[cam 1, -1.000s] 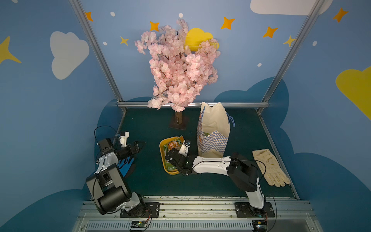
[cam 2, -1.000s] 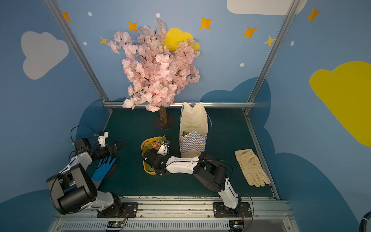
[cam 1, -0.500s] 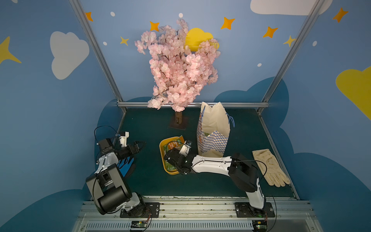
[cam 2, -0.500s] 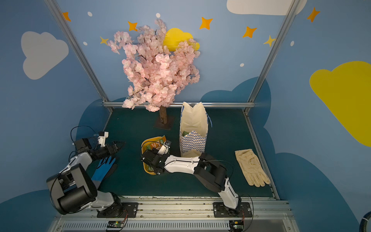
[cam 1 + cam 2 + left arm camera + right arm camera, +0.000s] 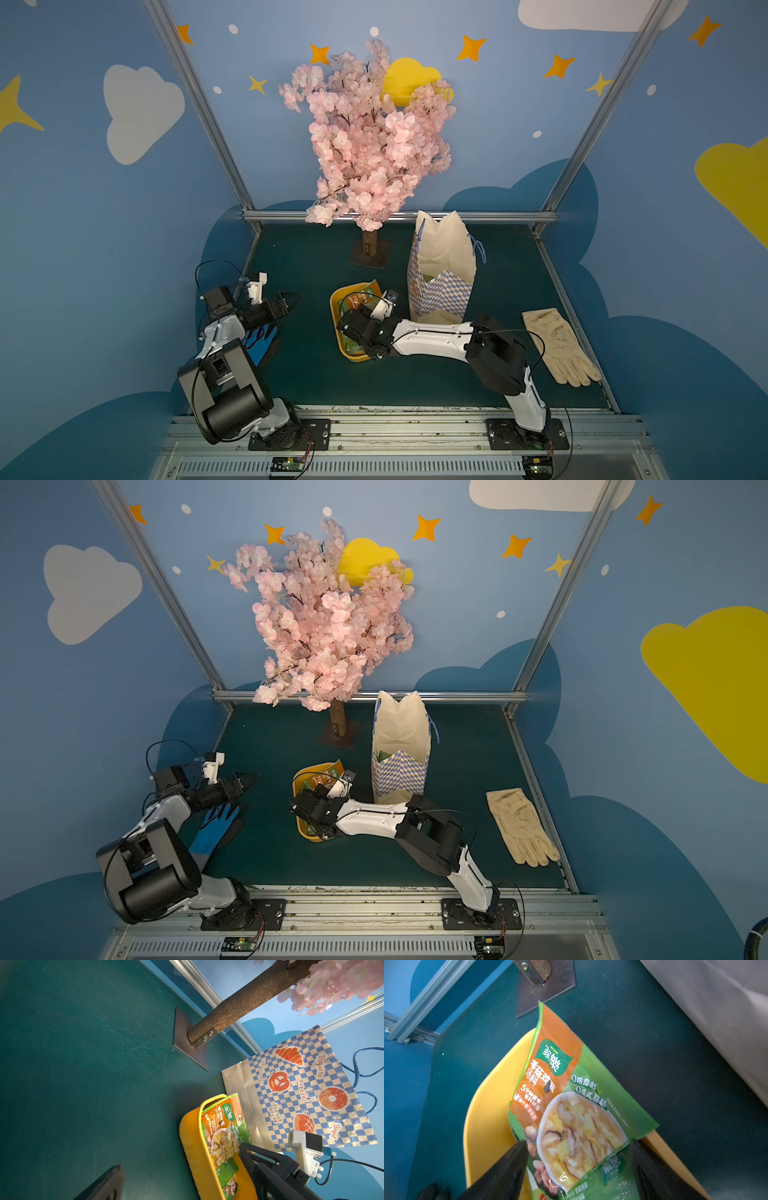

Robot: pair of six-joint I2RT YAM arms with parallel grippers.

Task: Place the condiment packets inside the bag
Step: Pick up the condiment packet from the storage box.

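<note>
Several green-and-orange condiment packets [image 5: 571, 1105] lie heaped in a yellow tray [image 5: 337, 307], one corner sticking up over its far rim [image 5: 368, 289]. My right gripper [image 5: 577, 1147] reaches down into the tray, open, with a dark finger [image 5: 512, 1159] on each side of the top packet. The same gripper [image 5: 353, 328] appears in both top views. The checkered paper bag [image 5: 440, 282] stands upright and open just right of the tray, with a green packet [image 5: 384, 755] inside. My left gripper [image 5: 289, 301] hangs open and empty at the far left.
A pink blossom tree on a metal base plate [image 5: 370, 249] stands behind the tray. A blue glove [image 5: 259, 345] lies under my left arm. A cream glove [image 5: 557, 345] lies at the right, near the table's side rail. The bag's blue cord handles [image 5: 357, 1068] hang outward.
My right gripper has shifted slightly left over the tray. The left arm, bag and gloves have not moved.
</note>
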